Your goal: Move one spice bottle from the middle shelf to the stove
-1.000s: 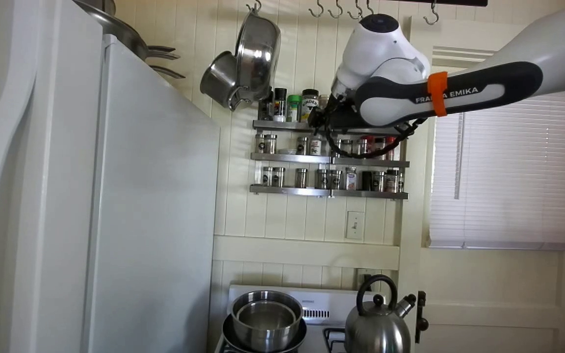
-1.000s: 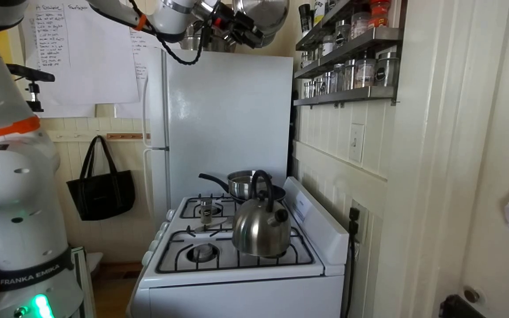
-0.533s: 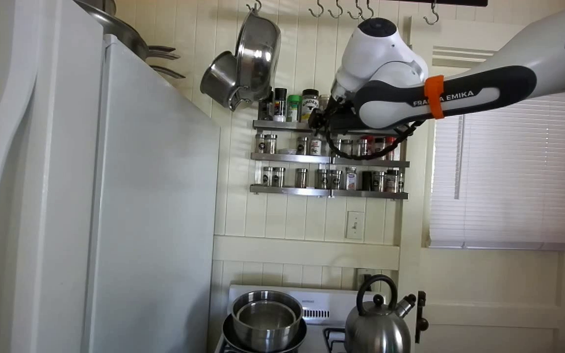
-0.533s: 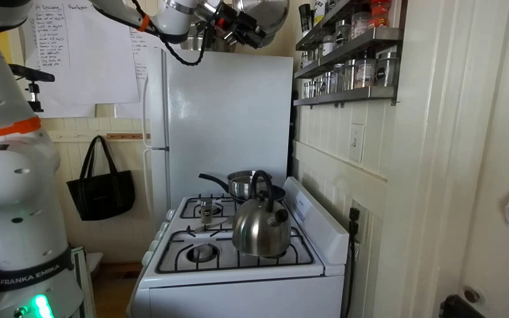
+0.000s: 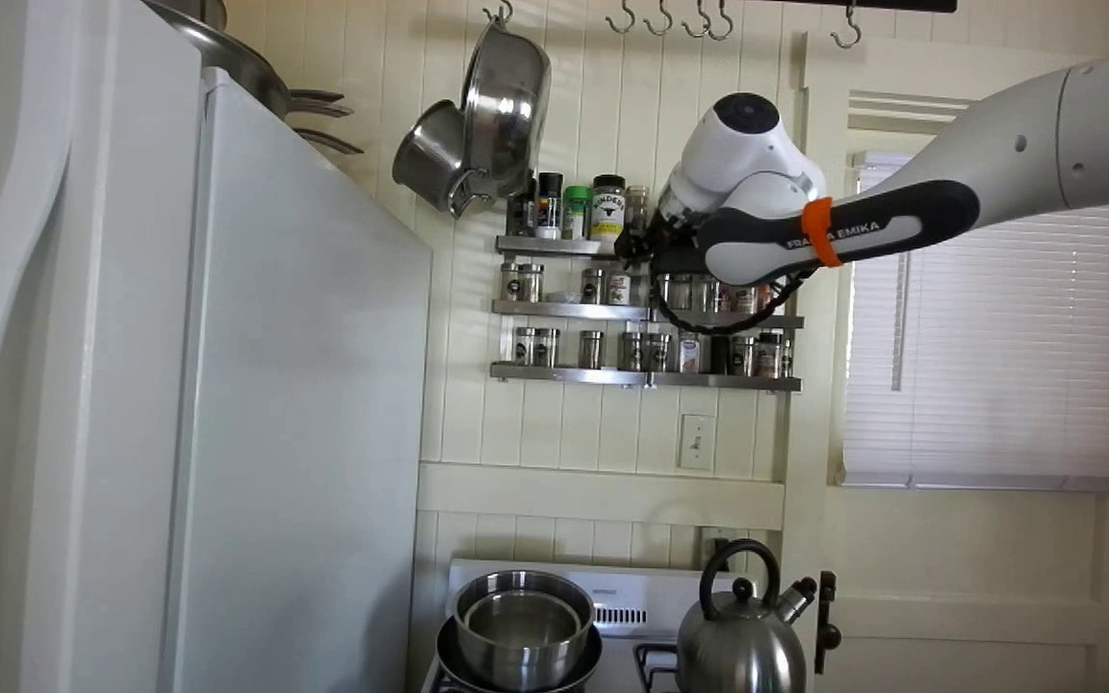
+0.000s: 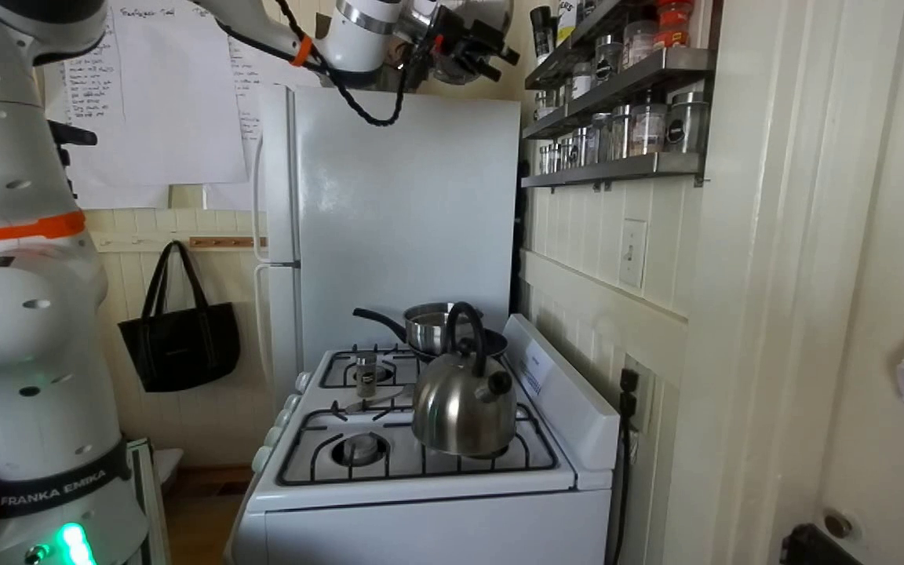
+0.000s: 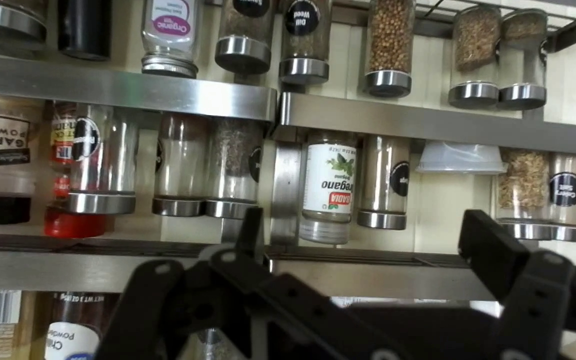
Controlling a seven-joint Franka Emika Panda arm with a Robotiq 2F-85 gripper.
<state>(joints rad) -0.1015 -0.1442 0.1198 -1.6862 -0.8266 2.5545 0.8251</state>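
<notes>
The middle shelf (image 5: 569, 310) of the metal wall rack holds several spice jars; it also shows in the wrist view (image 7: 418, 124), which is upside down. A white-labelled oregano bottle (image 7: 330, 182) and a clear jar with a round black label (image 7: 384, 175) stand side by side there. My gripper (image 7: 368, 235) is open and empty; both bottles appear between its fingertips, not touched. In an exterior view the gripper (image 6: 501, 64) is in the air, apart from the rack. The white stove (image 6: 421, 526) is below; a spice jar (image 6: 366, 375) stands on it.
The upper shelf (image 5: 554, 246) with taller bottles is close to the gripper. Pans (image 5: 506, 106) hang left of the rack. A refrigerator (image 6: 413, 220) stands beside the stove. A kettle (image 6: 464, 404) and nested pots (image 5: 521, 635) sit on the stove.
The arm has moved: in an exterior view the gripper shifts right, closer to the rack. In an exterior view the wrist and forearm have come lower. The jars have not moved.
</notes>
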